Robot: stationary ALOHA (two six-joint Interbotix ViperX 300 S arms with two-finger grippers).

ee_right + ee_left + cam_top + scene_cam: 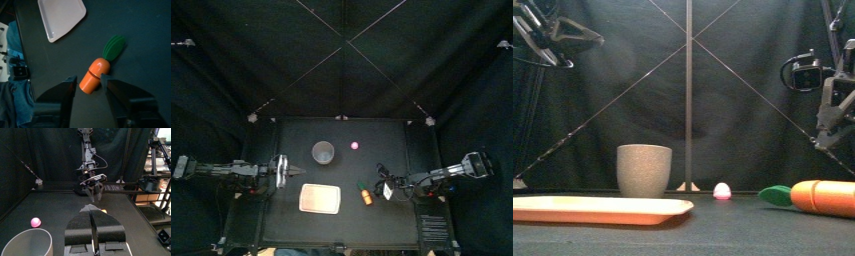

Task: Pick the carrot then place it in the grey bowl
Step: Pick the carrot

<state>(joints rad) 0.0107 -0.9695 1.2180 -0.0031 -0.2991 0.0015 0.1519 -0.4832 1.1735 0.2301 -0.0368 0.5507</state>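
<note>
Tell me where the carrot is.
The carrot lies on the table's front right, just right of the pink tray, with the right end effector open above it.

A booth hung with black cloth. Seen from above, the back curtain (342, 45) fills the upper half of the frame. A left side curtain (201, 110) and a right side curtain (486, 110) close the edges. A small black table (345, 228) fills the lower middle, its surface matte and dark.
</note>
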